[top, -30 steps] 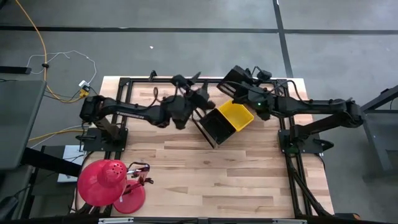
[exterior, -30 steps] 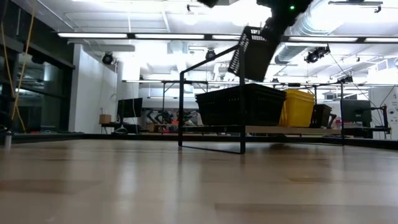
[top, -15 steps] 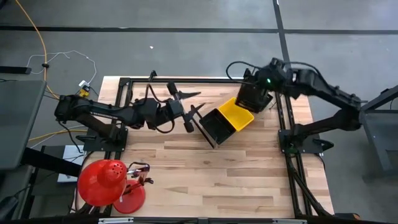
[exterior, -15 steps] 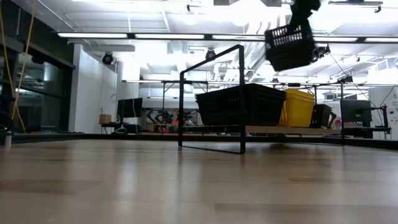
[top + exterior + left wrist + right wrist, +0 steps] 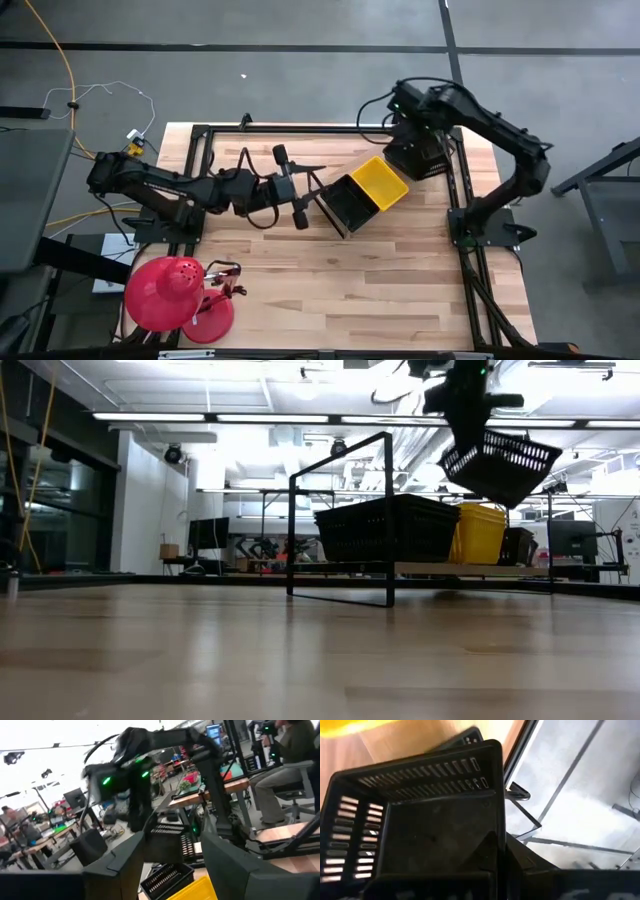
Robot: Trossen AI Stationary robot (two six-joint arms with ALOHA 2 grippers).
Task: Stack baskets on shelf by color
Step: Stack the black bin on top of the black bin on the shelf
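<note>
The slanted light wooden shelf in its thin black metal frame (image 5: 352, 205) sits at the middle of the table's far half, and everything else is placed against it. On its board rest a black plastic mesh-sided basket (image 5: 345, 203) and, touching it on the side toward the right arm, a bright yellow plastic mesh-sided basket (image 5: 379, 183); in the low view the same pair stand side by side on the board, black (image 5: 385, 528) beside yellow (image 5: 478, 532).

The right gripper (image 5: 408, 128) is clenched on the rim of a second black mesh basket (image 5: 415, 157), which hangs tilted in the air above and beyond the yellow basket's end of the shelf, touching neither the shelf nor the baskets on it; the low view shows this carried basket (image 5: 498, 464) clear above the yellow one. The right wrist view looks into its dark slotted inside (image 5: 425, 820).

The left gripper (image 5: 300, 188) hovers high just beside the shelf's black-basket end, its fingers spread apart and grasping nothing
</note>
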